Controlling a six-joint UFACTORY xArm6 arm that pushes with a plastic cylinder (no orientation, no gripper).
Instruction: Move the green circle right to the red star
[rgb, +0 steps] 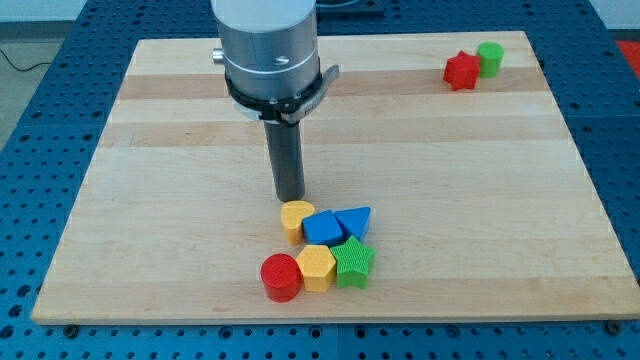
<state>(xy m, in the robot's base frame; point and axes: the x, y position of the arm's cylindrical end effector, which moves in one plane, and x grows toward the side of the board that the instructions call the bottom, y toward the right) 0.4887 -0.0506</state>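
- The green circle (490, 57) sits near the counter's (180, 130) top right corner, touching the red star (461, 71) on the star's right, so the task looks about done.
- I judge it light, stiff and smooth-sided: a short cylinder that could roll off a glancing push. Press its flat side centrally.
- There is no hand; my tip (290, 197) is a bare rod.
- My tip stands well apart, mid-counter, just above the yellow heart (296, 216) of the cluster near the bottom edge.
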